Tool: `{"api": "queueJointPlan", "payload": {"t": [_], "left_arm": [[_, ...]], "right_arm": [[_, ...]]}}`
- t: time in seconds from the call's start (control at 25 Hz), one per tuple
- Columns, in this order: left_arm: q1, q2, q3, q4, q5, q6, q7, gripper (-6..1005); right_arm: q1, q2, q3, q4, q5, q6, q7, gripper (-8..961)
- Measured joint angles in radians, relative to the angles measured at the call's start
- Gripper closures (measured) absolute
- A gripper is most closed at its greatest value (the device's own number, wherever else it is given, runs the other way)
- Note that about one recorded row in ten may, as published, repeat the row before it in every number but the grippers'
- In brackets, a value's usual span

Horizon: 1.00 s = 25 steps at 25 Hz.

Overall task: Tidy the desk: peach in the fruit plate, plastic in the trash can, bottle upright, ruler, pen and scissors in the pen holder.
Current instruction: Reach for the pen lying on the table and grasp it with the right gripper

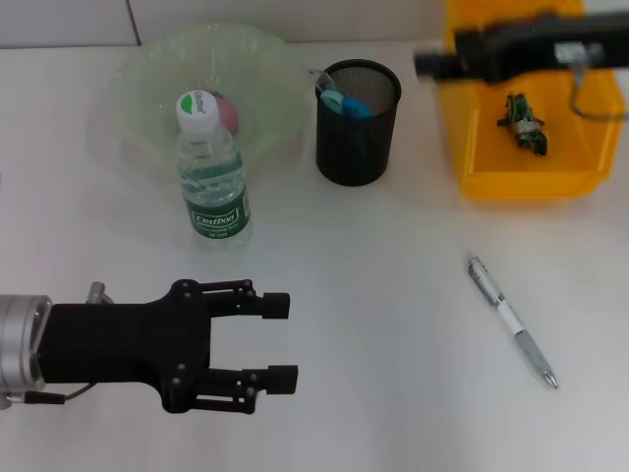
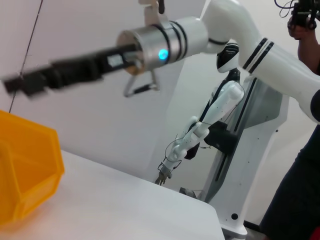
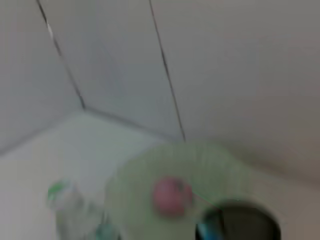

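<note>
Your left gripper (image 1: 285,340), lower left, is spread and empty. Your right gripper (image 1: 432,63), upper right over the yellow bin (image 1: 491,167), is open and empty, though whether its fingers are moving you cannot tell. The pen (image 1: 512,321), lower right, lies flat and has yet to reach the mesh pen holder (image 1: 357,138).

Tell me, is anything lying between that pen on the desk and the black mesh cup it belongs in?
Nothing visible does. The pen lies alone on bare desk, and the stretch up to the black mesh cup is open. The yellow bin sits off to the side.

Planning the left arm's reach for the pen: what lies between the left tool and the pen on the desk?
Nothing: in the head view only bare desk separates the open left tool from the pen.
</note>
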Motion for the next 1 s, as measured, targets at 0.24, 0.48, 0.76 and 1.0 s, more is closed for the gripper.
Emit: {"api": "queueJointPlan", "payload": {"t": [0.24, 0.48, 0.76, 1.0], "left_arm": [[-0.003, 0.000, -0.005, -0.002, 0.010, 0.000, 0.013, 215], [-0.021, -0.001, -0.016, 0.003, 0.051, 0.009, -0.006, 215], [-0.040, -0.002, -0.017, 0.004, 0.122, 0.010, -0.003, 215], [-0.043, -0.010, -0.017, 0.004, 0.129, 0.003, 0.003, 215]], "right_arm": [[0.069, -0.005, 0.054, -0.147, -0.331, -0.390, 0.262, 251], [0.085, -0.002, -0.019, -0.152, -0.492, -0.502, 0.403, 254], [0.081, 0.002, -0.167, -0.084, -0.587, -0.453, 0.487, 257], [0.078, 0.003, -0.272, -0.015, -0.605, -0.359, 0.534, 260]]}}
